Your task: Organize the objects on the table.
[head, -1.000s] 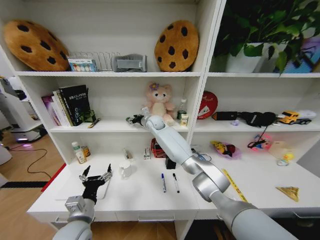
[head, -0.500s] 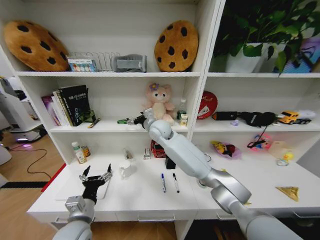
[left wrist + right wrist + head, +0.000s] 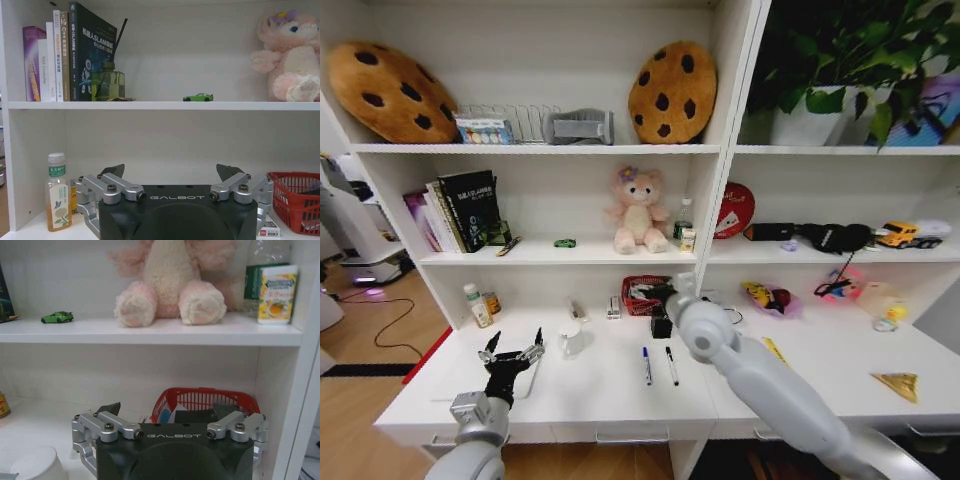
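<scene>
Right gripper (image 3: 665,293), head view: over the table (image 3: 600,385) by the red basket (image 3: 642,296), fingers unclear from here; left gripper (image 3: 510,353) spread, empty, well above the table's left end. Green toy car (image 3: 565,242) sits on the middle shelf beside the pink bear (image 3: 637,210); two pens (image 3: 659,365) lie on the table. Left wrist view: fingers wide apart, car (image 3: 198,97) on the shelf above. Right wrist view: fingers wide apart, empty, basket (image 3: 205,401) just beyond, car (image 3: 57,317) on the shelf.

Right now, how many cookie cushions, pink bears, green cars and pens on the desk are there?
Cookie cushions: 2
Pink bears: 1
Green cars: 1
Pens on the desk: 2
Total: 6
</scene>
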Robot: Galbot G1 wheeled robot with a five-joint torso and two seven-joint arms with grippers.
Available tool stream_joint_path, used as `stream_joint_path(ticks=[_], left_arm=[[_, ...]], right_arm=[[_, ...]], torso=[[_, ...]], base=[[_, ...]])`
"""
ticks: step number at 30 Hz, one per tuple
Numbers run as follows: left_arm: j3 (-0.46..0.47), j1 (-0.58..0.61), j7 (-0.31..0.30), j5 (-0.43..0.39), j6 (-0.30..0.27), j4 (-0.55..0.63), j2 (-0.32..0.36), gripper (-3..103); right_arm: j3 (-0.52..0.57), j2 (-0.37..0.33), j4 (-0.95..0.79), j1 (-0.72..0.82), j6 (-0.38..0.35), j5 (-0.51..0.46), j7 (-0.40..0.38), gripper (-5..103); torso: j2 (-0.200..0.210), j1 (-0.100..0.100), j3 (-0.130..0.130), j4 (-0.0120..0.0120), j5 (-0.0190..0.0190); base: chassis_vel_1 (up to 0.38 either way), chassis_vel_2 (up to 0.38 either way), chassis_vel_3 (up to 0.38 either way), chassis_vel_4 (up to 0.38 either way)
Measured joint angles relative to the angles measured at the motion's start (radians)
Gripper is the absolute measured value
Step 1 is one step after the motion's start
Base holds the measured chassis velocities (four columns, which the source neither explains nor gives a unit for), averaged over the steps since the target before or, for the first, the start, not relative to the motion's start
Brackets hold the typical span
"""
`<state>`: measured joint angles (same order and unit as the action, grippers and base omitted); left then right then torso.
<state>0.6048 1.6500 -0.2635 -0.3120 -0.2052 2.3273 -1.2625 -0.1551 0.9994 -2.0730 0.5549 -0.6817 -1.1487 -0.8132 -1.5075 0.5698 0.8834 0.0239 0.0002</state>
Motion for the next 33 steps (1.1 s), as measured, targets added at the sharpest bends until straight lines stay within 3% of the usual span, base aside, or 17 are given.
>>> stream_joint_path(ticks=[2, 4, 5, 9, 11, 15, 21, 27, 33], left_arm=[[0.000, 0.000, 0.001, 0.000, 0.000, 0.000, 0.000, 100], [0.000, 0.000, 0.000, 0.000, 0.000, 0.000, 0.000, 100], [0.000, 0.000, 0.000, 0.000, 0.000, 0.000, 0.000, 100], [0.000, 0.000, 0.000, 0.000, 0.000, 0.000, 0.000, 100], [0.000, 0.000, 0.000, 0.000, 0.000, 0.000, 0.000, 100], [0.000, 0.000, 0.000, 0.000, 0.000, 0.000, 0.000, 100], [0.000, 0.000, 0.000, 0.000, 0.000, 0.000, 0.000, 100], [0.000, 0.000, 0.000, 0.000, 0.000, 0.000, 0.000, 100], [0.000, 0.000, 0.000, 0.000, 0.000, 0.000, 0.000, 100]], right_arm=[[0.106, -0.041, -0.032, 0.138, 0.018, 0.043, 0.127, 100], [0.125, -0.044, -0.034, 0.171, 0.024, 0.060, 0.153, 100], [0.162, -0.037, -0.037, 0.284, 0.042, 0.100, 0.193, 100], [0.175, 0.042, 0.023, 0.410, 0.059, 0.159, 0.154, 100], [0.156, 0.164, 0.138, 0.440, 0.084, 0.207, 0.032, 100], [0.156, 0.235, 0.204, 0.442, 0.103, 0.230, 0.023, 100], [0.153, 0.290, 0.263, 0.430, 0.127, 0.280, 0.043, 100], [0.136, 0.308, 0.299, 0.420, 0.124, 0.280, 0.048, 103], [0.124, 0.313, 0.324, 0.409, 0.121, 0.280, 0.058, 99]], torso=[[0.000, 0.000, 0.000, -0.0005, 0.0002], [0.000, 0.000, 0.000, -0.0008, -0.0001], [0.000, 0.000, 0.000, -0.0005, 0.0003], [0.000, 0.000, 0.000, -0.0006, -0.0002], [0.000, 0.000, 0.000, -0.0009, -0.0001], [0.000, 0.000, 0.000, -0.0009, -0.0004], [0.000, 0.000, 0.000, -0.0007, -0.0002], [0.000, 0.000, 0.000, -0.0007, -0.0003], [0.000, 0.000, 0.000, -0.0007, -0.0002]], base=[[0.000, 0.000, 0.000, 0.000], [0.000, 0.000, 0.000, 0.000], [0.000, 0.000, 0.000, 0.000], [0.000, 0.000, 0.000, 0.000], [0.000, 0.000, 0.000, 0.000], [0.000, 0.000, 0.000, 0.000], [0.000, 0.000, 0.000, 0.000], [0.000, 0.000, 0.000, 0.000], [0.000, 0.000, 0.000, 0.000]])
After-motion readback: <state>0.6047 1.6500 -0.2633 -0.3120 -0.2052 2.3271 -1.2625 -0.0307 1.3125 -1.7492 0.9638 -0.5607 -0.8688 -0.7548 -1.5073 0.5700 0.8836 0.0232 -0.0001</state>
